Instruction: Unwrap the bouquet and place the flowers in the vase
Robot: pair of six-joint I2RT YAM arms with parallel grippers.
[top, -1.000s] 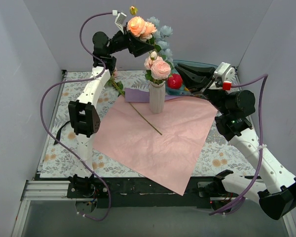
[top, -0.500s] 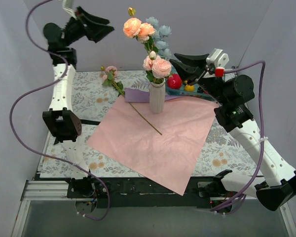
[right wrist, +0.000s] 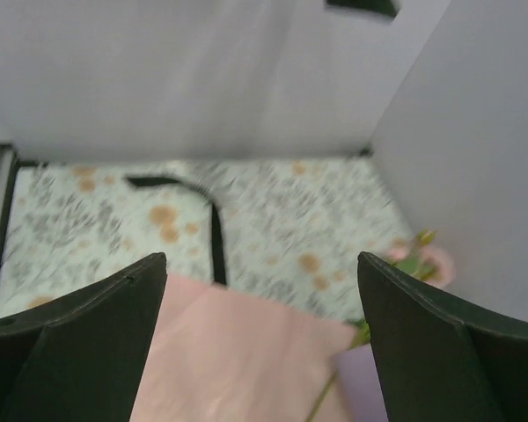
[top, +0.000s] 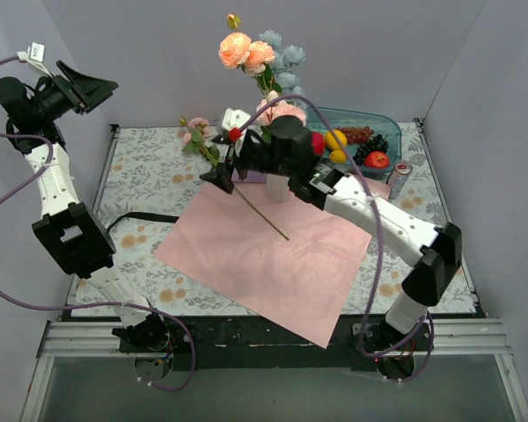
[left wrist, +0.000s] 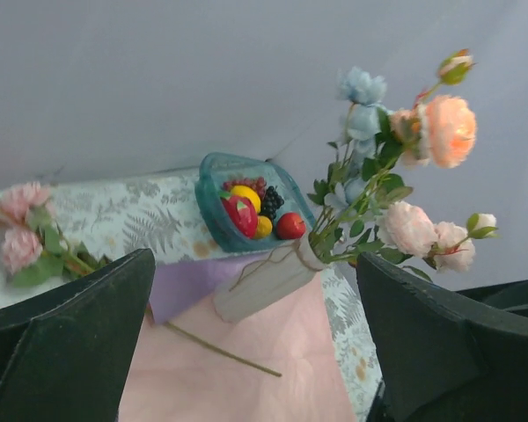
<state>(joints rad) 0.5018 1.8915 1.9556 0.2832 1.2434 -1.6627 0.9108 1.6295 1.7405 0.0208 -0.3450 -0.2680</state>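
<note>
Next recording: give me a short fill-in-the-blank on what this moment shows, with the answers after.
1. The vase holds peach, pink and pale ___ flowers.
2. A loose flower has its stem reaching onto the large flat ___ paper.
3. The left gripper and right gripper are both ___.
4. The fruit sits in a ___ bowl.
Answers: blue; pink; open; teal.

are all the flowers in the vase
No, one pink flower lies on the floral cloth off to the side of the vase, its thin stem reaching onto the pink paper.
</note>
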